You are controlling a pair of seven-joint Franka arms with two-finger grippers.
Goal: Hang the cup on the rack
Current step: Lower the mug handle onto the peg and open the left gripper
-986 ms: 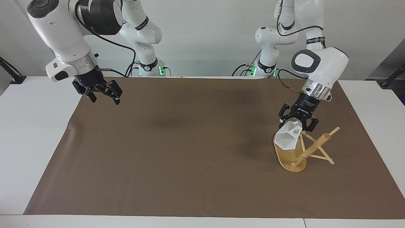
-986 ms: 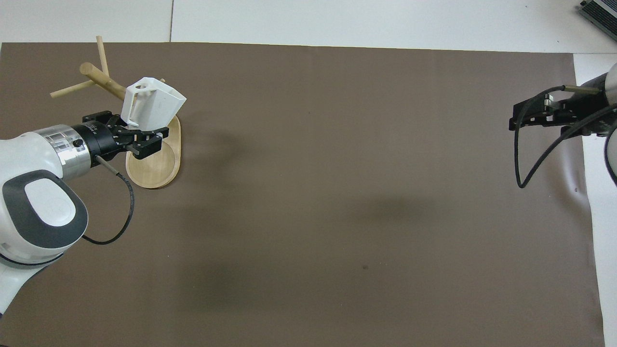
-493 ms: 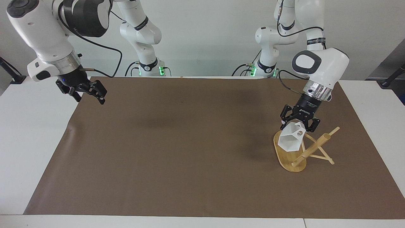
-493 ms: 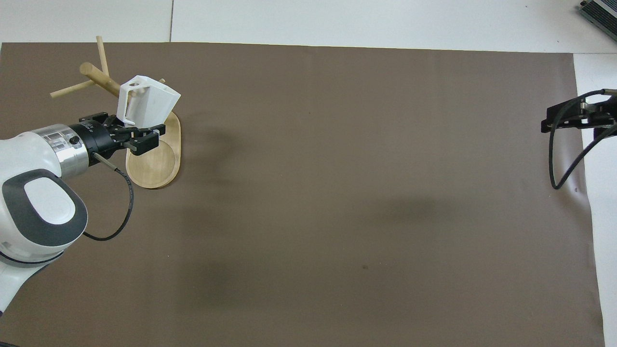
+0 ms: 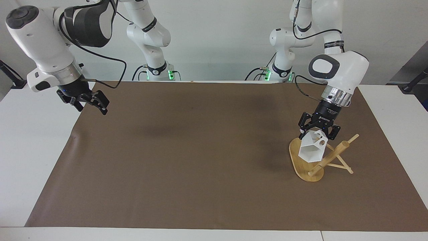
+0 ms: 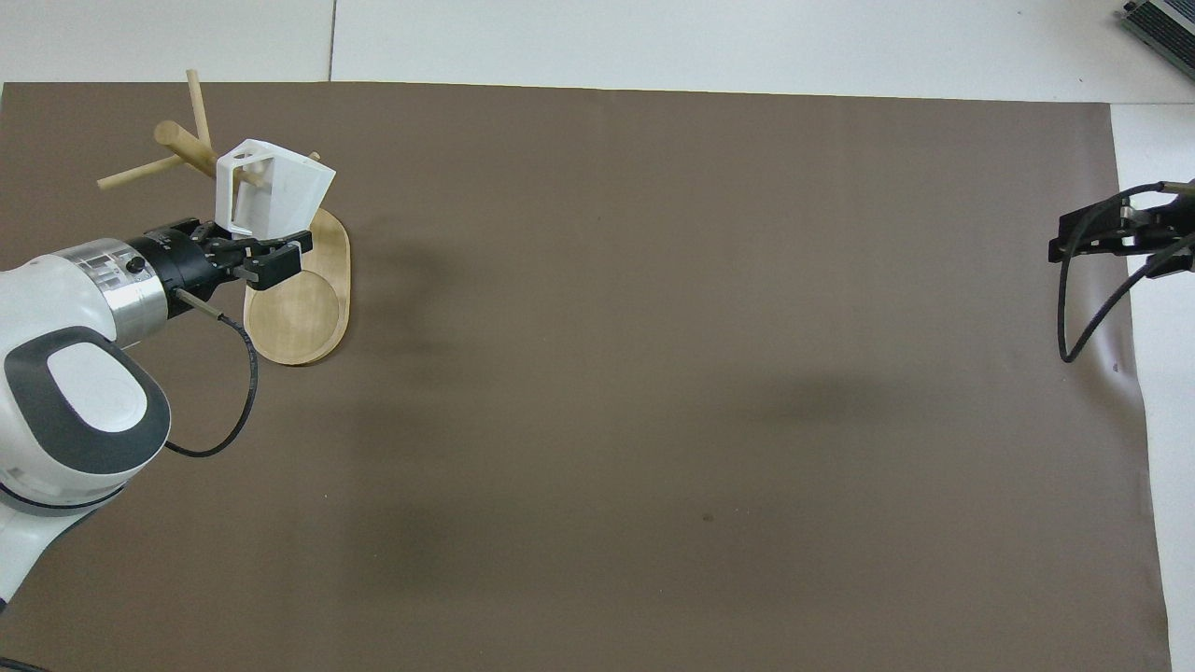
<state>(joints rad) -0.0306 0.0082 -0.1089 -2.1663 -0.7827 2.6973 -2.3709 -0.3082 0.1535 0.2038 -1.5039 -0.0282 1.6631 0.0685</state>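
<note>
The white angular cup (image 5: 310, 151) (image 6: 273, 191) hangs tilted over the bamboo rack's oval base (image 5: 302, 167) (image 6: 301, 317), its rim turned away from the robots. Its handle with the round hole (image 5: 322, 142) lies close against the thin peg sticks beside the leaning post (image 5: 331, 156) (image 6: 183, 146). I cannot tell whether a peg passes through the hole. My left gripper (image 5: 318, 132) (image 6: 260, 246) is shut on the cup from above. My right gripper (image 5: 89, 102) (image 6: 1060, 248) waits open and empty, in the air over the mat's edge at the right arm's end.
A brown mat (image 5: 200, 150) covers most of the white table (image 5: 30, 140). A small wrinkle in the mat (image 5: 75, 137) lies under the right gripper. The rack stands at the left arm's end of the table.
The left gripper has carried the cup slightly closer to the rack's post and pegs. The right arm has drawn back toward its own end of the table.
</note>
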